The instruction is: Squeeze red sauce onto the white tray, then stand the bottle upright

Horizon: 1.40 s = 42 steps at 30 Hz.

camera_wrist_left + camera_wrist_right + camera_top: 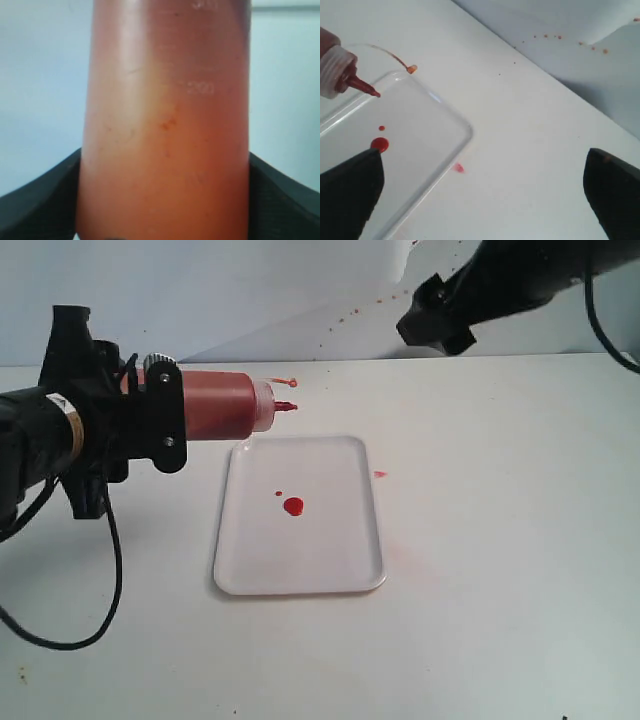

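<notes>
At the far left of the exterior view, the left gripper [168, 408] has its jaws clamped on the bottle [222, 403], gripping the body near its base. The left wrist view confirms this: the orange-red wall fills the frame, with a black jaw pressed against each side. The grip is probably that far back to leave the front free to aim and to let the jaws squeeze the soft wall.

The bottle lies roughly level in the air, well above the surface [500, 590]. Its red nozzle [286, 407] points right, over the far rim of the white tray [345, 545]. The tethered cap [291, 382] hangs open just above the nozzle, clear of the opening. Nothing can be seen leaving the tip.

The tray lies flat on the surface below and to the right of the nozzle. Near its middle is one round blob of red sauce [293, 506] with a smaller drop [279, 492] just beside it, so the squeezing seems to be done or nearly done. Standing the bottle upright is not yet done.

A faint red smear [380, 474] marks the surface just past the tray's right rim.

At the upper right, the right gripper [432, 322] hangs high and well back from the tray. Its jaws are spread apart and empty, probably to keep clear of the pour.
</notes>
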{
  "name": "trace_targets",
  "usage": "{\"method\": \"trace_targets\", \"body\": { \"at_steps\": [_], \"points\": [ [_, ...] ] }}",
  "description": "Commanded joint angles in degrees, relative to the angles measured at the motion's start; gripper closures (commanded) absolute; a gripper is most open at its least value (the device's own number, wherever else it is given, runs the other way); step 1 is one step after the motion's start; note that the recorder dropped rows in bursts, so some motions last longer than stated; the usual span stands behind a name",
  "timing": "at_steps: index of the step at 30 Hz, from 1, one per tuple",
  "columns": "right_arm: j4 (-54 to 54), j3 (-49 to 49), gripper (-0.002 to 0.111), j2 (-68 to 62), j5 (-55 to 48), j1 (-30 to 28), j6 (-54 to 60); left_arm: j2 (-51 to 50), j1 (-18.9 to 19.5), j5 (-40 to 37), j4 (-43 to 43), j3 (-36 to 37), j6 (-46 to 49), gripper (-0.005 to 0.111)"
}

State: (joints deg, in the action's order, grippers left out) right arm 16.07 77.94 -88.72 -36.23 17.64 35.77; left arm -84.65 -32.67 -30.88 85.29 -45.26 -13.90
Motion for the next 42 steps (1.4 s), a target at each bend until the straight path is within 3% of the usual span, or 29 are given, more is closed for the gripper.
{"method": "trace_targets", "body": {
  "at_steps": [1, 9, 18, 25, 34, 42],
  "points": [
    [27.81, -12.21, 0.003, 5.42, 8.27, -3.66, 20.97, 4.18, 0.09, 5.35, 0.87, 5.20, -11.78, 0.107],
    [67.81, -28.42, 0.003, 15.27, 8.07, -3.80, 53.81, 9.20, 0.09, 9.71, 9.38, 11.29, -29.36, 0.107],
    [83.88, -39.88, 0.003, 14.47, -3.59, -3.67, 71.69, 14.56, 0.09, 11.85, 10.17, 11.67, -29.49, 0.107],
    [83.88, -46.00, 0.003, 11.94, -22.97, -3.67, 87.17, 18.69, 0.09, 15.82, 11.17, 11.67, -29.58, 0.107],
    [83.88, -46.11, 0.003, 11.58, -21.52, -3.67, 87.17, 22.84, 0.09, 20.87, 11.17, 11.67, -29.58, 0.107],
    [83.88, -46.11, 0.003, 3.68, -32.17, -3.67, 86.98, 25.17, 0.09, 25.36, 11.17, 11.67, -29.72, 0.107]
  ]
}}
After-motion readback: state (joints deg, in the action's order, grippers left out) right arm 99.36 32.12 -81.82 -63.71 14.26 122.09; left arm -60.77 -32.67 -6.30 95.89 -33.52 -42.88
